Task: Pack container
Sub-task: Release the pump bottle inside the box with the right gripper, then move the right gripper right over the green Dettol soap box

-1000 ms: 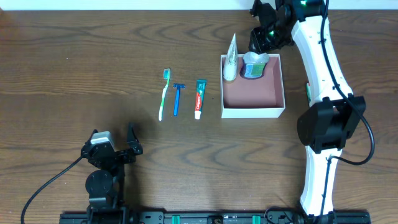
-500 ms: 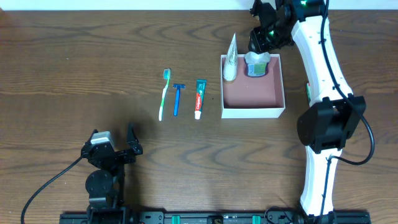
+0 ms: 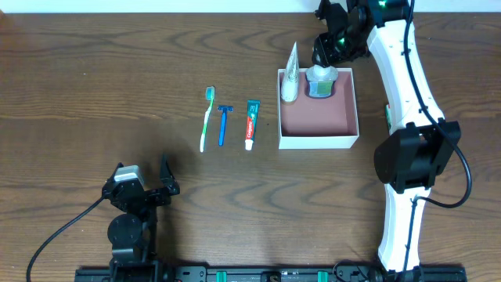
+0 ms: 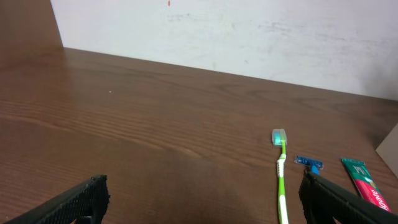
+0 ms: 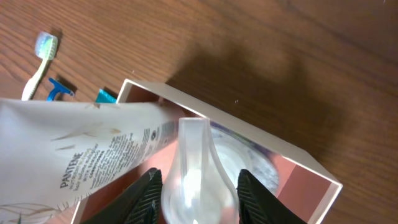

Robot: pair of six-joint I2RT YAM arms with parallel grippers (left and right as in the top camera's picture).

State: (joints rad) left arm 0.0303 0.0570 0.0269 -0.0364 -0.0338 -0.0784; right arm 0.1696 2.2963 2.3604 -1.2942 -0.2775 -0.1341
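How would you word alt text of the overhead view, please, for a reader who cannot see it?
The right gripper hovers at a small bottle standing in the back of the pink-lined container, beside a white tube. A toothbrush, razor and toothpaste lie outside; the left gripper rests open.

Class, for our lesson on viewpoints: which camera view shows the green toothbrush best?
The overhead view: it shows the green toothbrush whole, head to handle end. The left wrist view cuts off its handle end; the right wrist view catches only its head end.

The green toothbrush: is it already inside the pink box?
No, the toothbrush lies on the table, left of the razor, outside the container.
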